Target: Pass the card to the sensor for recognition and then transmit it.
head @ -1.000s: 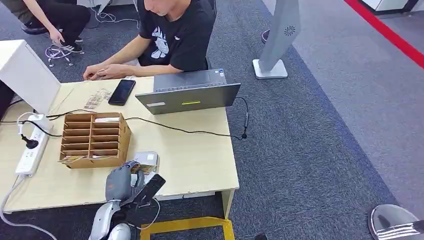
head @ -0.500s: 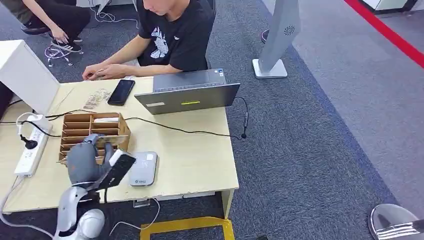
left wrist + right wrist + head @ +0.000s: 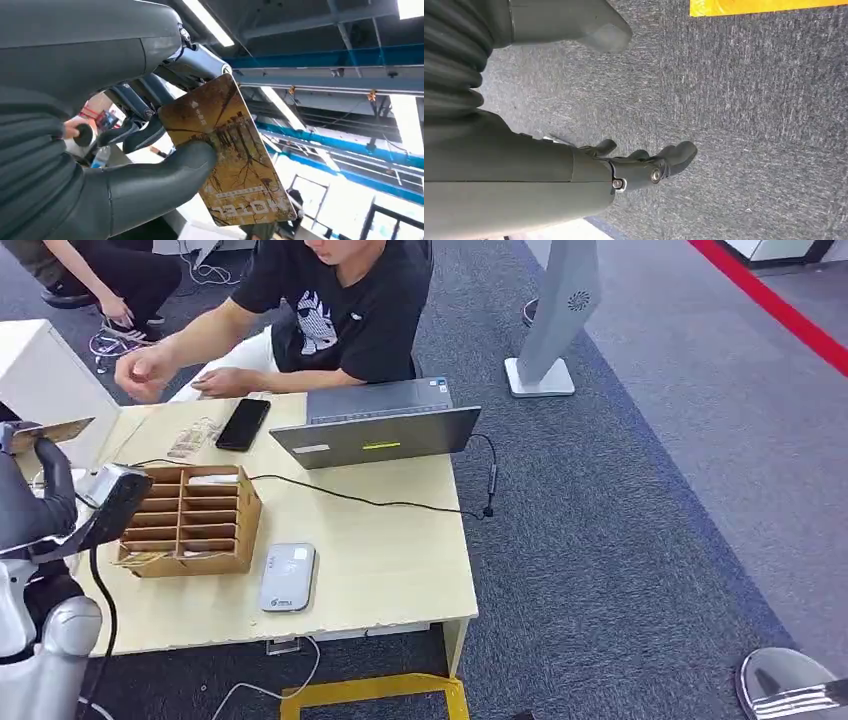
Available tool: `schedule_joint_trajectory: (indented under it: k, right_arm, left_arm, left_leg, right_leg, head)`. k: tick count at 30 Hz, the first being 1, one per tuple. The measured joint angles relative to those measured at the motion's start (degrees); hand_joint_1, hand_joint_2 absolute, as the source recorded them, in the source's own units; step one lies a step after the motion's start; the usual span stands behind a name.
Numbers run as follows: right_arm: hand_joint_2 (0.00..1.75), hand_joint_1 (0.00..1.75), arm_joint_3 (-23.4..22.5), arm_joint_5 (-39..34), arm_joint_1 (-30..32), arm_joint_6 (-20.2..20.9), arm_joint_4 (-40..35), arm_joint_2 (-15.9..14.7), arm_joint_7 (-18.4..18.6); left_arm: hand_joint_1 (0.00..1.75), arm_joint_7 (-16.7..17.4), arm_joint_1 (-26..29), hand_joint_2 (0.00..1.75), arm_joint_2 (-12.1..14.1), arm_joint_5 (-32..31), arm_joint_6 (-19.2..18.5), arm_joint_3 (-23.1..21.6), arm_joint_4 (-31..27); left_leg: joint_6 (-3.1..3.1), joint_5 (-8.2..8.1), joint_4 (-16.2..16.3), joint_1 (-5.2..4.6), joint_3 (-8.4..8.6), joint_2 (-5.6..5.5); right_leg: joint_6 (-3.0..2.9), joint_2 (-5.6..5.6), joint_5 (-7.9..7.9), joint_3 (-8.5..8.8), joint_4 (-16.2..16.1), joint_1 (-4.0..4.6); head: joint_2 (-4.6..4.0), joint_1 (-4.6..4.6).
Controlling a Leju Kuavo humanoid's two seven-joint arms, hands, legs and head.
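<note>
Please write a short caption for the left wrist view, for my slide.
Left hand pinches a brown-and-gold printed hotel card between thumb and dark fingers, raised toward ceiling lights.

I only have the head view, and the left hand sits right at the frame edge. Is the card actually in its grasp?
Observer: Yes. The left wrist view shows the left hand pinching the card between thumb and fingers.
Operator: What does the card look like?
Observer: Golden-brown, printed with bare trees and lettering that looks like HOTEL.
Operator: And the right hand?
Observer: The right hand hangs over grey carpet, fingers apart, holding nothing.
</note>
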Motion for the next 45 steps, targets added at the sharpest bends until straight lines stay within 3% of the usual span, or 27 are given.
schedule_joint_trajectory:
  k: [4,8,15,16,17,25,31,37,45]
  right_arm:
    - [1.75,0.00,0.0,0.2,-0.1,0.0,0.0,0.0,0.0]
    - [1.75,0.00,0.0,1.2,-0.3,0.0,0.0,0.0,0.0]
    - [1.75,0.00,0.1,1.8,-0.7,-0.1,-0.4,0.0,-0.6]
    - [1.75,0.00,0.1,1.9,-0.7,-0.1,-0.5,0.0,-0.7]
    - [1.75,0.00,0.1,1.9,-0.7,-0.1,-0.5,0.0,-0.7]
    - [1.75,0.00,0.1,2.2,-0.8,-0.1,-0.5,0.0,-1.1]
    - [1.75,0.00,0.1,2.2,-0.7,-0.2,-0.5,0.0,-1.3]
    - [1.75,0.00,-0.1,1.7,-0.6,-0.2,-0.5,0.0,-1.2]
    - [1.75,0.00,-1.6,0.6,-0.1,-0.2,-0.5,0.0,-1.5]
  left_arm:
    - [1.75,1.0,-0.6,1.75,0.6,-2.1,0.5,0.5,0.9]
    - [1.75,6.1,-3.0,1.75,2.3,-14.5,1.2,0.9,6.6]
    - [1.73,6.6,-7.1,1.75,2.9,-17.6,5.4,1.4,16.9]
    - [0.44,6.6,-7.3,1.75,2.8,-18.3,5.5,1.4,17.4]
    - [0.00,6.6,-7.6,1.75,2.7,-19.1,5.6,1.4,17.9]
    - [0.00,6.4,-8.1,1.75,1.3,-18.9,7.5,1.4,18.6]
    - [0.00,4.0,-8.0,1.75,0.6,-13.6,6.8,1.4,18.5]
    - [0.00,2.3,-7.2,1.75,-1.6,-9.1,-5.2,-0.4,14.3]
    - [0.00,3.3,-3.2,1.75,-2.7,-11.2,-14.5,-12.2,2.2]
  left_leg:
    - [0.00,0.00,0.0,-0.01,-0.01,0.00]
    - [0.00,0.00,0.0,-0.01,0.00,0.00]
    - [-0.04,0.06,0.0,0.00,0.01,-0.01]
    - [-0.04,0.06,0.0,0.00,0.02,0.00]
    - [-0.04,0.06,0.0,0.00,0.02,0.01]
    - [-0.04,0.04,0.0,-0.02,-0.02,0.00]
    - [-0.04,0.04,0.0,-0.01,-0.01,0.00]
    - [-0.03,0.05,0.0,-0.02,-0.02,0.00]
    - [0.02,-0.02,0.0,-0.04,-0.07,0.00]
  right_leg:
    - [0.00,0.00,0.00,0.00,0.0,-0.01]
    - [0.00,0.00,0.00,-0.01,0.0,-0.01]
    - [-0.02,0.00,0.04,-0.01,0.0,0.00]
    - [-0.02,0.01,0.04,-0.02,0.0,0.00]
    - [-0.01,0.02,0.05,-0.02,0.0,0.00]
    - [-0.01,0.01,0.05,-0.05,0.0,-0.02]
    - [-0.01,0.01,0.05,-0.07,0.0,-0.02]
    - [-0.01,0.01,0.05,-0.07,0.0,-0.01]
    - [0.00,0.02,0.04,-0.09,-0.1,-0.04]
  head:
    - [0.00,0.02]
    - [0.00,-0.02]
    - [0.00,0.00]
    - [0.00,0.00]
    - [0.00,-0.02]
    - [0.00,0.00]
    - [0.00,-0.02]
    - [0.00,0.00]
    - [0.00,0.04]
